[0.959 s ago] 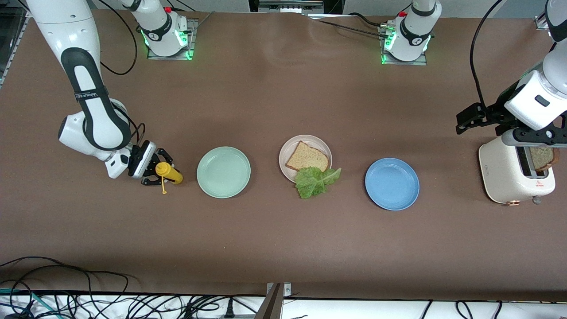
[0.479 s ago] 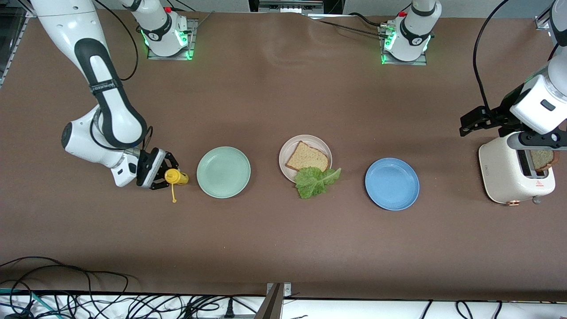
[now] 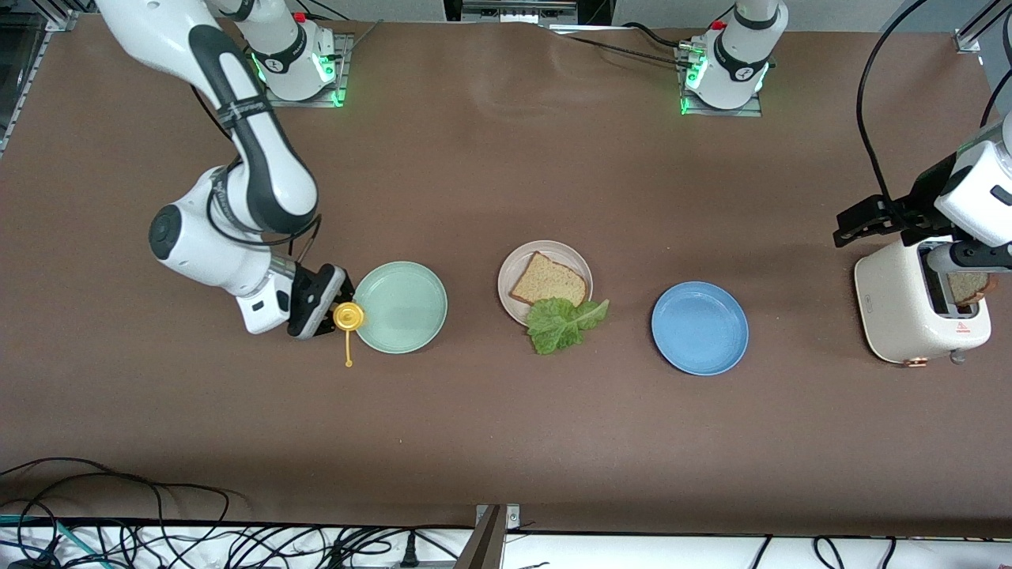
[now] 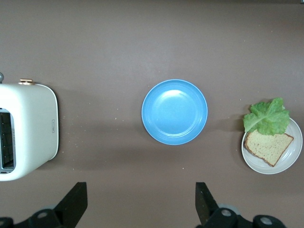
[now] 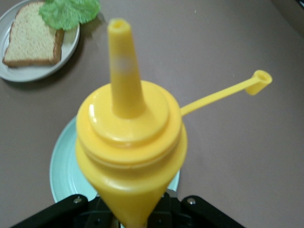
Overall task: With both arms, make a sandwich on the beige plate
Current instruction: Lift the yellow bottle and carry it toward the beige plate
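My right pincer (image 3: 330, 312) grips the yellow squeeze bottle (image 3: 348, 316) over the mint plate (image 3: 407, 312) rim. The beige plate (image 3: 518, 265) sits mid-surface with bread slice (image 3: 549, 280), lettuce (image 3: 563, 322) overhanging its camera-side edge. My left pincer (image 4: 141, 209), spread wide, hangs above the toaster (image 3: 909, 312); second slice (image 3: 966, 286) in its slot.

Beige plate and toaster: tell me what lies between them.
In the front view, only the blue plate sits on the table between the beige plate and the toaster; the left wrist view agrees.
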Robot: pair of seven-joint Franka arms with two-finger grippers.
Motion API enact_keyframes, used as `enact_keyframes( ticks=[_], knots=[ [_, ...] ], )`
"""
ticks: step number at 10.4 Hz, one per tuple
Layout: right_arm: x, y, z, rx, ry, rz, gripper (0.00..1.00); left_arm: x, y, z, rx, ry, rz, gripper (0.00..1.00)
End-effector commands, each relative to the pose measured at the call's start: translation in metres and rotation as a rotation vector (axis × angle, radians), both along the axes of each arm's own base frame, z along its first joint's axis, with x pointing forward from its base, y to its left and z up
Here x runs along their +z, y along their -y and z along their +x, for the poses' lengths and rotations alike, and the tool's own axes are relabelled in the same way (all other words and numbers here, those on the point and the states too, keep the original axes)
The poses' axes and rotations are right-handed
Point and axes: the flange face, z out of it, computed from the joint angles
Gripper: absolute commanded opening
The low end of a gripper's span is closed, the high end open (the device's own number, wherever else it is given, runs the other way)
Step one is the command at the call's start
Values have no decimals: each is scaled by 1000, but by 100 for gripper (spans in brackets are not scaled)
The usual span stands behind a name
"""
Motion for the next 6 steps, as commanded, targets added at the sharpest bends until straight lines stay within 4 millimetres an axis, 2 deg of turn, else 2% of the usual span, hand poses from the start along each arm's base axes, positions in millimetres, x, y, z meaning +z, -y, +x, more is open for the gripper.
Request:
enact_keyframes(
  ticks=[1,2,4,5,6],
  knots=[
    [26,-41,-5,-57,-12,-51,0,-2,17,-5,-24,-34,-19,100],
    [37,-66,-10,-71,-20,-86,0,-3,23,-6,-6,-40,-15,100],
    [51,-126,-31,-128,-45,-171,0,3,21,-5,38,-27,1,100],
    [58,-151,-41,-160,-63,-207,0,3,21,-4,39,-24,1,100],
    [61,-166,-46,-172,-73,-238,0,5,20,-5,39,-21,-4,100]
  ],
)
